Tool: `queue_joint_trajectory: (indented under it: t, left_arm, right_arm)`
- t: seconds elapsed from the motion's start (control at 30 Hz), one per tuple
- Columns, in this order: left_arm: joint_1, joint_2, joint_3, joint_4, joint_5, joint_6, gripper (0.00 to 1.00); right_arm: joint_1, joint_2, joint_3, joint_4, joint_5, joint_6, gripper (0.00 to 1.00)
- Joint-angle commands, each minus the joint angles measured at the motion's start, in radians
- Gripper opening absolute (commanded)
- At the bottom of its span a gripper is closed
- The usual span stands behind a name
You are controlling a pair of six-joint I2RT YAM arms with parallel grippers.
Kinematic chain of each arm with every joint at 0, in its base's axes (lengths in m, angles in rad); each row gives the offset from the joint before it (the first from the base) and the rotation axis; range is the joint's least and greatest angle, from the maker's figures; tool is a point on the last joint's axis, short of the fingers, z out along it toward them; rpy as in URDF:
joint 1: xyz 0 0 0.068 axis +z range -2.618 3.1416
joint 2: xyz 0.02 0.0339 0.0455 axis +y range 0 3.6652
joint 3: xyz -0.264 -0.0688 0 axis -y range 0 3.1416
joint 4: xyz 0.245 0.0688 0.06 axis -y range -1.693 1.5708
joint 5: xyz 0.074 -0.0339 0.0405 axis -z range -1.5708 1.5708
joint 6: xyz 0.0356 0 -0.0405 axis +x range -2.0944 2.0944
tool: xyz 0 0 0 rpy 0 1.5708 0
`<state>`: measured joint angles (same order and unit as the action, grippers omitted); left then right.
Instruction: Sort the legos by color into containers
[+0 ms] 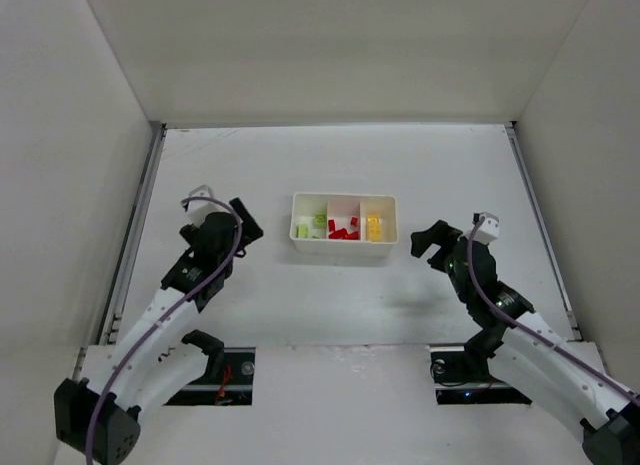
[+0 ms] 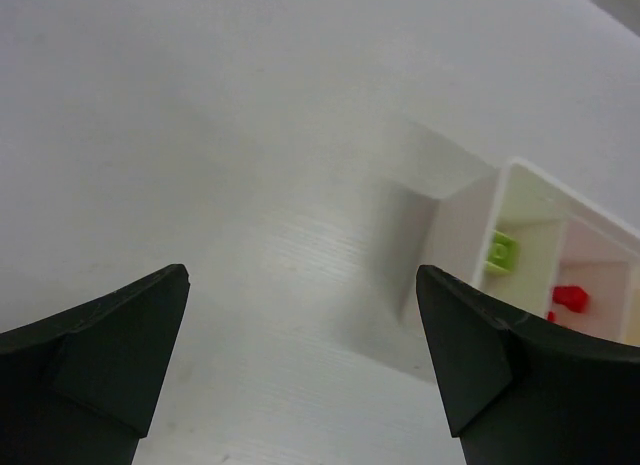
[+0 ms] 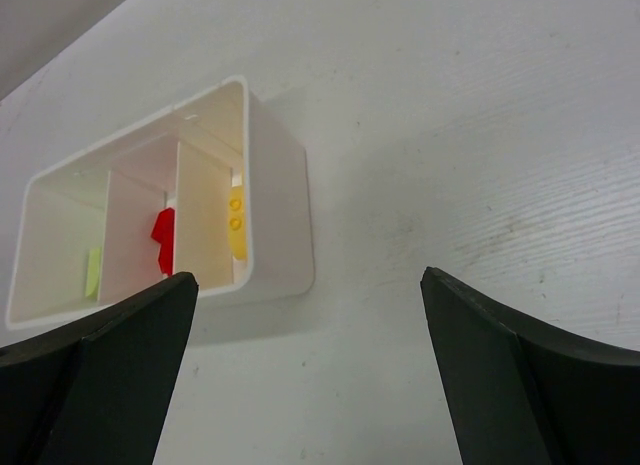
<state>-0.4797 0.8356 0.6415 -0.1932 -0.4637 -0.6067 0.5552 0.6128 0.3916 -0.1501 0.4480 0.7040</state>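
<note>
Tray (image 1: 343,249) first. Sat small and white just above the middle of the top view, on the table (image 1: 330,315). Had three boxes (image 1: 345,205) side by side. Held green legos (image 1: 310,226) in the left box, red legos (image 1: 343,230) in the middle box, yellow legos (image 1: 374,226) in the right box.

Showed both arms at once only from the top. Put the left gripper (image 1: 248,225) near the left end of the tray and the right gripper (image 1: 427,247) near the right end, both apart from it. Gave no sure look at the finger gap from up there.

Told that from the wrist views. Showed the left gripper (image 2: 300,275) with its dark fingers (image 2: 110,355) spread wide at the lower corners, nothing between them but table. Same for the right gripper (image 3: 308,275): spread wide, holding nothing.

Caught just one corner of the tray (image 2: 455,235) at the right edge of the left wrist view, with one of the green legos (image 2: 502,251) and one of the red legos (image 2: 570,298). Gave no clear look at the yellow there. Took in the whole tray (image 3: 285,205) at the upper left of the right wrist view, all three colours inside.

Met tall pale walls (image 1: 60,135) at the left, right and back edges of the table. Left a wide stretch of table on every side of the tray, most of it toward the bottom of the top view, before the arm bases.
</note>
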Motion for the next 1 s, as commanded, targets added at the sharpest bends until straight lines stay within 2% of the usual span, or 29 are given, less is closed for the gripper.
queue_joint_trajectory:
  t: [0.0, 0.1, 0.2, 0.57, 0.7, 0.97]
  left_arm:
    - [0.123, -0.099, -0.046, -0.165, -0.033, -0.1, 1.0]
    - [0.215, -0.157, -0.081, -0.202, -0.029, -0.133, 1.0]
    - [0.243, -0.199, -0.111, -0.198, -0.013, -0.165, 1.0]
    - [0.2, -0.234, -0.138, -0.131, 0.014, -0.154, 1.0]
    - [0.181, -0.25, -0.164, -0.077, 0.069, -0.16, 1.0]
    - [0.169, -0.251, -0.172, -0.029, 0.073, -0.128, 1.0]
  right_arm:
    - [-0.002, 0.013, 0.003, 0.02, 0.073, -0.012, 1.0]
    - [-0.002, 0.012, 0.0, 0.014, 0.093, -0.003, 1.0]
    - [-0.019, 0.015, -0.003, 0.012, 0.097, -0.014, 1.0]
    - [-0.123, 0.004, 0.009, 0.004, 0.063, -0.066, 1.0]
    - [-0.159, 0.062, 0.044, 0.055, 0.031, -0.136, 1.0]
    - [-0.226, 0.2, 0.122, 0.081, 0.001, -0.193, 1.0]
